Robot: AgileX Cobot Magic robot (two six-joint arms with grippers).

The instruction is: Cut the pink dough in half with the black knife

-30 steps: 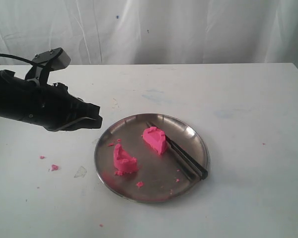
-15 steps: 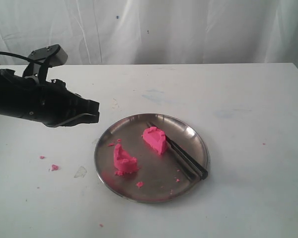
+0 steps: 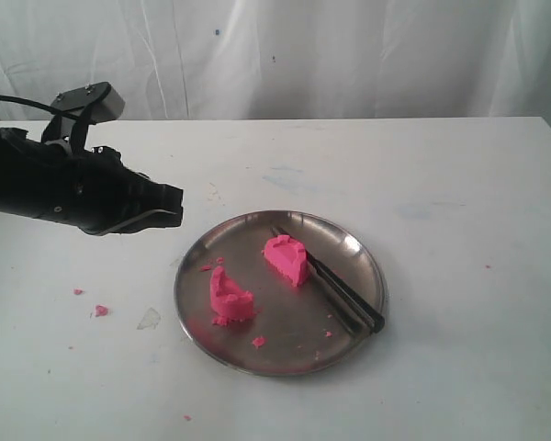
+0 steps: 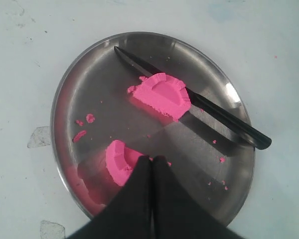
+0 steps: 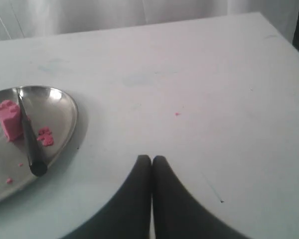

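Pink dough (image 3: 257, 276) halved; black knife (image 3: 335, 285) seemingly touching.

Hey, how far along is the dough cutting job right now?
The cut looks done: the bright pink dough lies in two separate halves, one near the front left of the round steel plate and one beside the long black knife, which rests on the plate. Nothing is in hand: the left gripper has its jaws shut and empty, as does the right gripper. Nothing visible remains to cut.
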